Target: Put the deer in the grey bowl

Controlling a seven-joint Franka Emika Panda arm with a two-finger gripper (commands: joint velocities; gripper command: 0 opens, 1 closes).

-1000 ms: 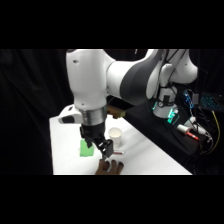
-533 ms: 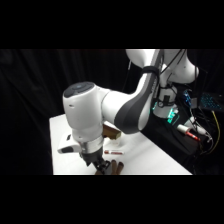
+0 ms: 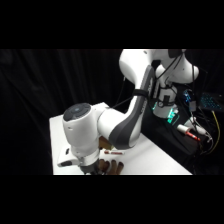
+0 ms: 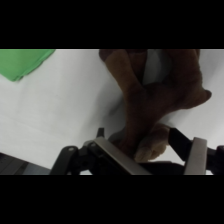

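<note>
The deer [image 4: 160,95], a dark brown toy animal, lies on the white table [image 4: 60,115] and fills the middle of the wrist view. My gripper [image 4: 155,150] is low over it and open, with one rounded brown end of the deer between the fingers [image 4: 196,155]. A small gap shows on the right finger's side. In the side view, the gripper [image 3: 95,167] is down at the table's front edge, right beside the deer [image 3: 111,167], and the picture's bottom edge cuts off most of it. The grey bowl is out of view.
A thin red-brown stick [image 3: 113,151] lies on the table just behind the deer. A green object [image 4: 22,61] sits at the wrist view's upper left. Electronics and cables [image 3: 192,125] stand off the table at the right.
The arm has swung down and toward the table's front edge, bringing the gripper from above the table to the deer. The white cup and the green object are now hidden in the side view.
</note>
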